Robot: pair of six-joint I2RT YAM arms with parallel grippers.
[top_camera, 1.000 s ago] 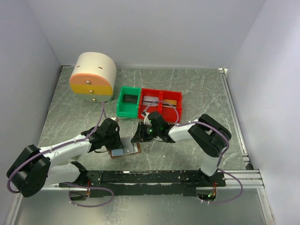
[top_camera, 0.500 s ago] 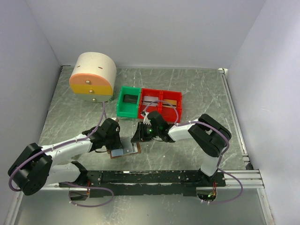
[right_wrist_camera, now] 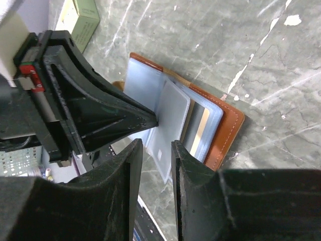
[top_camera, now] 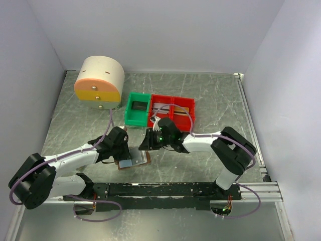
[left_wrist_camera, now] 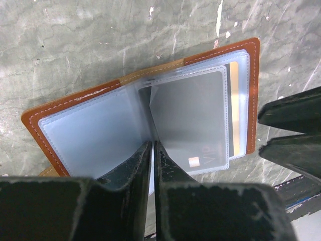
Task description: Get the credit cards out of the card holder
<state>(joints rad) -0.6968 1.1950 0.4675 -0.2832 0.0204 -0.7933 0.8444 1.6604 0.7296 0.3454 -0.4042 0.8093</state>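
The card holder [top_camera: 134, 159] lies open on the table [top_camera: 215, 100], at about 6 o'clock from the green bin [top_camera: 137, 108] and between the two arms. No card is out yet. A VIP card [left_wrist_camera: 200, 130] sits in the loose middle sleeve, and a gold-edged card [left_wrist_camera: 232, 108] shows behind it.

The left end effector [left_wrist_camera: 152, 145] is clenched, with its tips on the fold. I cannot tell whether a sleeve is nipped between them. Its job looks like pinning the holder, so it should press straight down and not drag.

The right end effector [right_wrist_camera: 156, 144] is released, its jaws a little apart at the holder's 3 o'clock edge in the left wrist view. It should take only the card's bare edge. Catching the clear plastic as well would probably lift the whole holder. The pull should run flat along the sleeve.

The bins crowd 12 o'clock, the rail [top_camera: 165, 190] lies at 6 and the left arm fills 9. The open room for pulling a card away is toward 3 o'clock.
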